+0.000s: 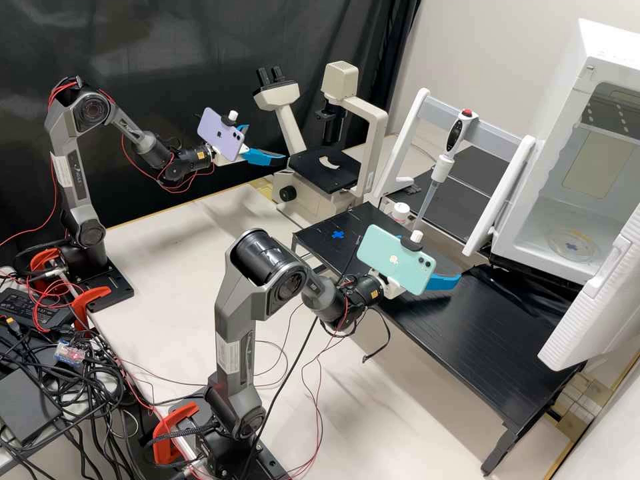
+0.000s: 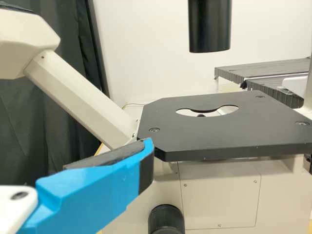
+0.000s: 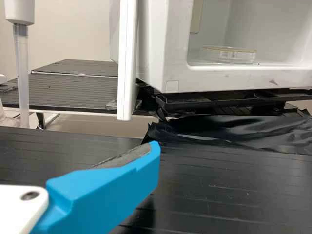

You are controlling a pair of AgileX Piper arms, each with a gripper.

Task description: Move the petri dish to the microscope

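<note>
One round, clear petri dish — inside a white box.

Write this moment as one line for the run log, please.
petri dish: inside open white chamber; microscope stage: no dish; left claw: open, near microscope; right claw: open, above black platform

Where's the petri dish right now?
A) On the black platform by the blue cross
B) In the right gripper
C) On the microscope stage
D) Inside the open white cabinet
D: the petri dish rests on the floor of the white cabinet, visible through its open front.
</note>
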